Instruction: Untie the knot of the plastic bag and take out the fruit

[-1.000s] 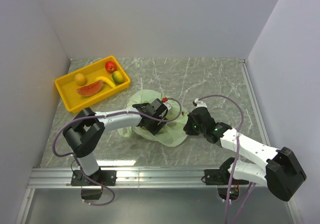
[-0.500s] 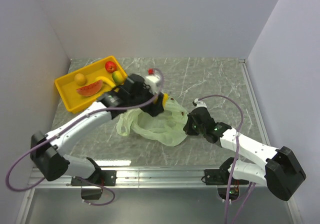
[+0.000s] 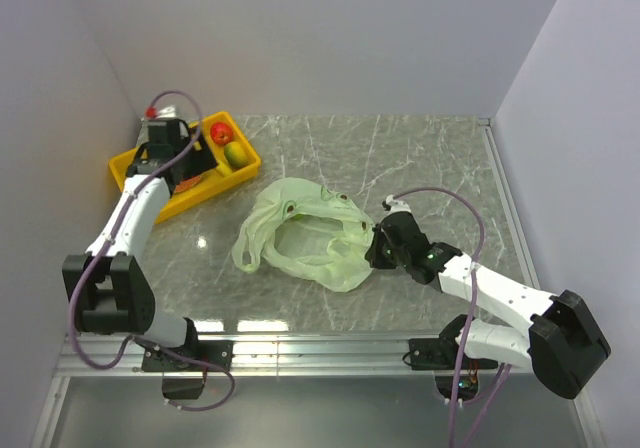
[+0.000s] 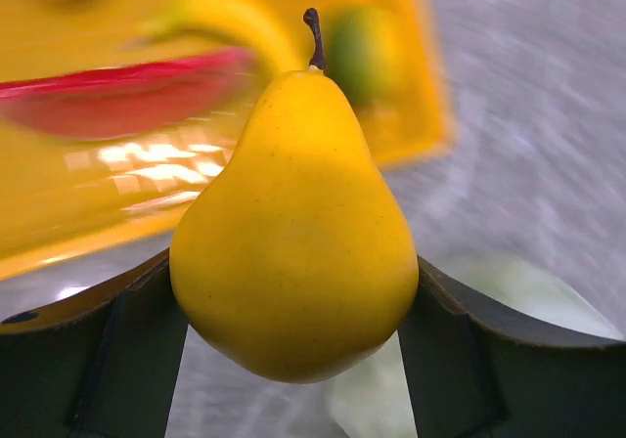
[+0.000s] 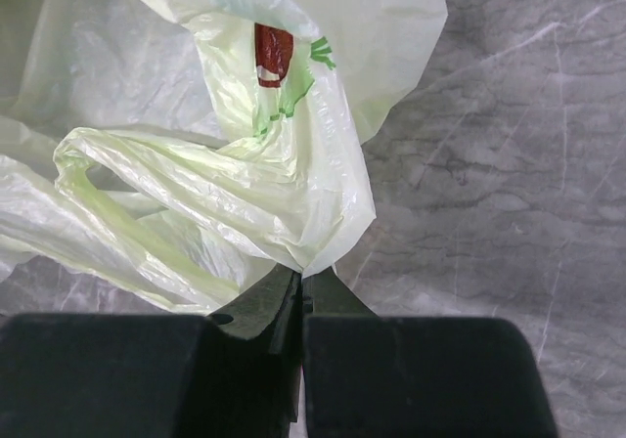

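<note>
Table: grey marbled table (image 3: 430,158), its surface glossy in places.
Room: plain white walls (image 3: 320,38) close it in on three sides.
Left end effector (image 3: 170,153): spread wide and clamped on a yellow pear (image 4: 293,233), one finger on each side of its broad lower half, stem pointing away.
Beyond the left end effector: the yellow tray (image 3: 225,178) holding a red apple (image 3: 221,131), a mango (image 3: 236,154), a banana (image 4: 235,18) and a watermelon slice (image 4: 117,91), blurred in the wrist view.
Right end effector (image 5: 298,291): pressed together, pinching a fold at the plastic bag's edge, low over the table.
Plastic bag (image 3: 300,238): pale green and crumpled, lying slack just ahead of the right end effector with its mouth gaping, well apart from the left end effector.
</note>
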`<action>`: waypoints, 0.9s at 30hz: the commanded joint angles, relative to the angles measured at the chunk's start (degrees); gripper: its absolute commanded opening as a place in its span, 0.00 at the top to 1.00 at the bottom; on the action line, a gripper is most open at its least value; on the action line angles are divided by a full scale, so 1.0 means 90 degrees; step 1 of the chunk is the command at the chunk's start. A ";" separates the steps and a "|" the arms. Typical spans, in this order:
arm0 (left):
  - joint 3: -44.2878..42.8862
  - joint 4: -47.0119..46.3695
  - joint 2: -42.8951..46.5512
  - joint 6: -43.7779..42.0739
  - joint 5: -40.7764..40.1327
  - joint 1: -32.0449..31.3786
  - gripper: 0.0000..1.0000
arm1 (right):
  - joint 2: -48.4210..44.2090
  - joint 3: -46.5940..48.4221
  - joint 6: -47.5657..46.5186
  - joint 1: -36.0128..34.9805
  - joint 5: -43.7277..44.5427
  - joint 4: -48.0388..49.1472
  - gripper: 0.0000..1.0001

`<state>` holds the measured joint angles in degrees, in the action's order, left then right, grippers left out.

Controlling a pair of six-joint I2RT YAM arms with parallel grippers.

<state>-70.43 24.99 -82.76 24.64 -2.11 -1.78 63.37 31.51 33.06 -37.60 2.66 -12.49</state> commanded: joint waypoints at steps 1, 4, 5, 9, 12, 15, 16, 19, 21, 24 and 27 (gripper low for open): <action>0.0199 -0.0511 -0.0266 0.0543 -0.0849 0.0724 0.51 | 0.0029 0.0327 -0.0157 0.0008 -0.0109 0.0167 1.00; -0.0034 -0.0570 -0.0871 0.0669 -0.0840 0.1290 0.47 | 0.0029 0.0366 -0.0216 0.0018 -0.0178 0.0128 1.00; -0.0122 -0.0570 -0.1018 0.0709 -0.0869 0.1475 0.45 | 0.0019 0.0386 -0.0226 0.0008 -0.0188 0.0118 1.00; -0.0679 -0.0425 -0.1749 0.0787 -0.1122 0.1672 0.21 | 0.0019 0.0454 -0.0323 0.0008 -0.0207 0.0031 1.00; -0.0942 -0.0239 -0.2044 0.0816 -0.1230 0.1760 0.05 | 0.0009 0.0503 -0.0372 0.0018 -0.0207 0.0001 1.00; -0.0963 -0.0199 -0.1987 0.0816 -0.1328 0.1761 0.01 | 0.0019 0.0552 -0.0441 0.0018 -0.0178 -0.0077 1.00; -0.0934 -0.0228 -0.1938 0.0816 -0.1328 0.1760 0.01 | 0.0019 0.0571 -0.0479 0.0018 -0.0149 -0.0106 1.00; -0.0827 -0.0102 -0.1684 0.0787 -0.1105 0.1741 0.01 | 0.0048 0.0630 -0.0548 0.0018 -0.0119 -0.0145 1.00; -0.0632 -0.0043 -0.1286 0.0719 -0.0987 0.1508 0.02 | 0.0068 0.0679 -0.0587 0.0018 -0.0139 -0.0155 1.00; -0.0193 0.0006 -0.0564 0.0544 -0.0869 0.0728 0.06 | 0.0107 0.0747 -0.0616 0.0008 -0.0187 -0.0136 1.00; 0.0246 0.0085 0.0207 0.0552 -0.0870 -0.0512 0.09 | 0.0165 0.0874 -0.0626 0.0008 -0.0236 -0.0107 1.00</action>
<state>-70.52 25.15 -89.21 30.63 -11.86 2.35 64.27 36.14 28.56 -37.60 0.78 -14.20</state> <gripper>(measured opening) 0.920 0.008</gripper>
